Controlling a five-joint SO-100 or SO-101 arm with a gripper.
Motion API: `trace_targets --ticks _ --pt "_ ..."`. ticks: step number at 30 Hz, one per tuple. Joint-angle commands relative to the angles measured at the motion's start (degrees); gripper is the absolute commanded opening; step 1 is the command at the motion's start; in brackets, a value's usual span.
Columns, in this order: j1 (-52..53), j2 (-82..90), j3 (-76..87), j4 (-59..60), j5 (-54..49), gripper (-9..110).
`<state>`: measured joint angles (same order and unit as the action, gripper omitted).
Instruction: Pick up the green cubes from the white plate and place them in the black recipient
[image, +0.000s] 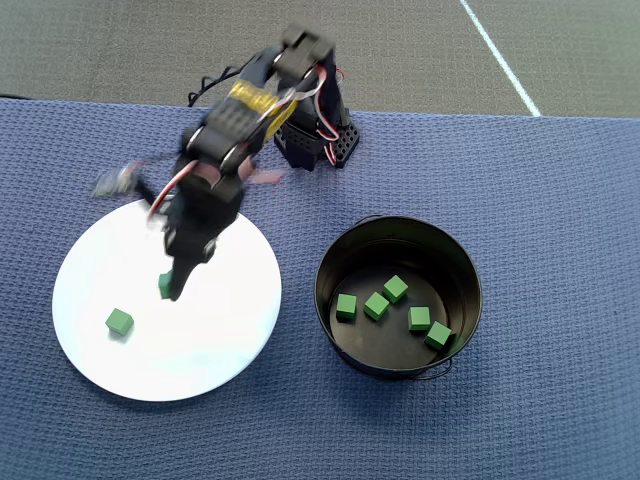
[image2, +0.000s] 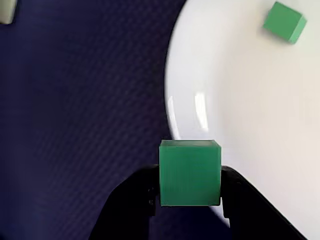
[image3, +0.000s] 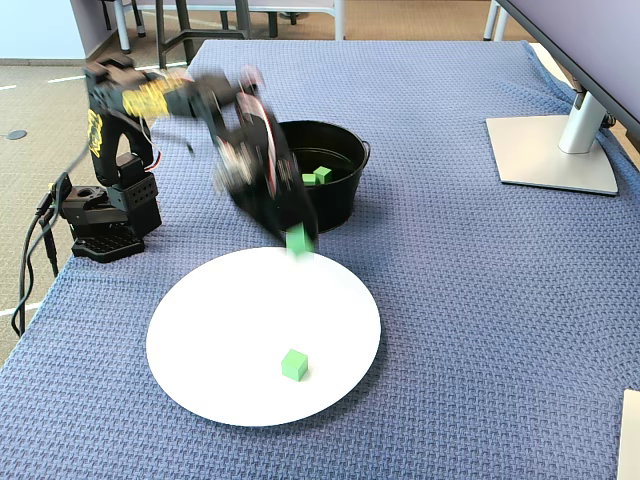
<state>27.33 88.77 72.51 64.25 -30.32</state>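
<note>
Cubes: five lie in the pot (image: 398, 370), one (image: 119, 322) waits near the plate's (image: 230, 360) left edge in the overhead view, and one (image2: 189, 172) is clamped in the gripper (image2: 189, 187) above the plate. Transport step; next, swing over the pot and release.

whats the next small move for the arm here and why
Probably swing toward the black pot and release there. The end effector is shut on a green cube, lifted above the white plate's edge. Five cubes sit in the pot; one loose cube remains on the plate.
</note>
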Motion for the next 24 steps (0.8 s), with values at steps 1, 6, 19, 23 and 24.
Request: trace_targets --ticks 1,6,19,23,24 --pt "-11.16 15.47 2.29 5.01 10.63 0" --pt "-29.71 20.04 10.28 6.5 23.55 0" --pt "-49.92 20.04 19.34 6.68 18.72 49" --pt "-39.73 22.5 13.36 9.05 9.05 49" --pt "-35.95 22.24 12.04 9.32 4.48 47"
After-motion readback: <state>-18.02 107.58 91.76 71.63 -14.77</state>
